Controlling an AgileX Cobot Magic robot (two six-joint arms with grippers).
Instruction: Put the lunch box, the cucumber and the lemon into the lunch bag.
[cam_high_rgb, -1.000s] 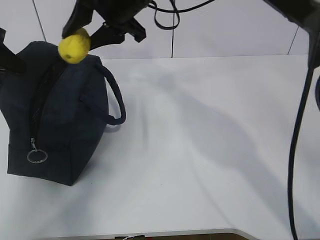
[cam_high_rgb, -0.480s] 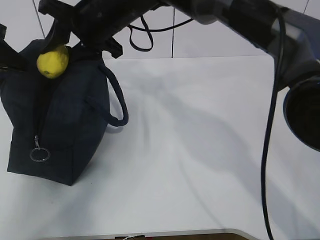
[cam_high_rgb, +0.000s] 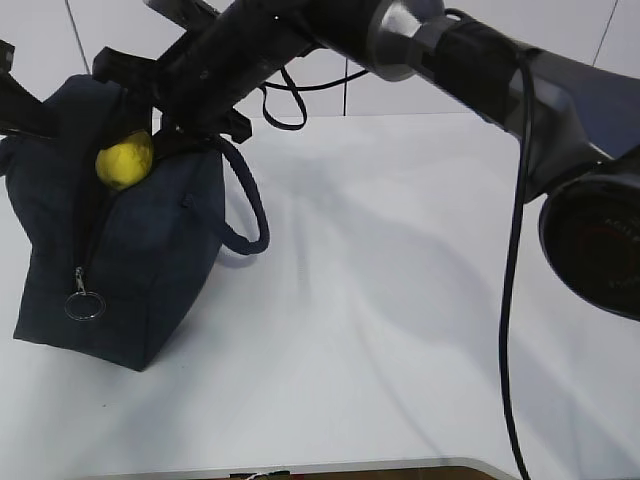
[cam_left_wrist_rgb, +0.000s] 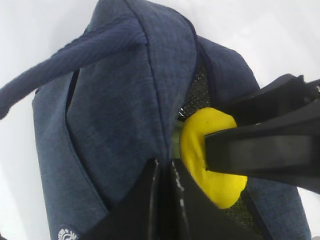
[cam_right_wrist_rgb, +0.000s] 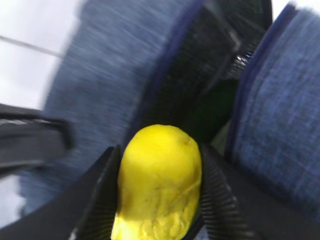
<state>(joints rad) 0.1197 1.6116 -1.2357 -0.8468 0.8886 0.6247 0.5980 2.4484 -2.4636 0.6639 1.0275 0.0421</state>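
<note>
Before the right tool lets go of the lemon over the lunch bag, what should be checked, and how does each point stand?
1. Lemon gripped between right tool fingers: ok.
2. Lemon over the lunch bag opening: ok.
3. Zipper open: ok, dark gap visible behind the lemon.
4. Left tool shut on the bag's edge fabric, holding it: ok.
5. Lunch box and cucumber already inside: cannot tell.

The lunch bag (cam_high_rgb: 115, 250) is stood at the left of the surface (cam_high_rgb: 420, 300), its zipper pull ring (cam_high_rgb: 84, 304) hung at the near end. The lemon (cam_high_rgb: 124, 160) is held at the bag's open top, between the fingers of the right hand (cam_right_wrist_rgb: 159, 200), which is reached across from the right. The left hand (cam_left_wrist_rgb: 165, 200) is pinched on the bag's fabric edge just beside the lemon
</note>
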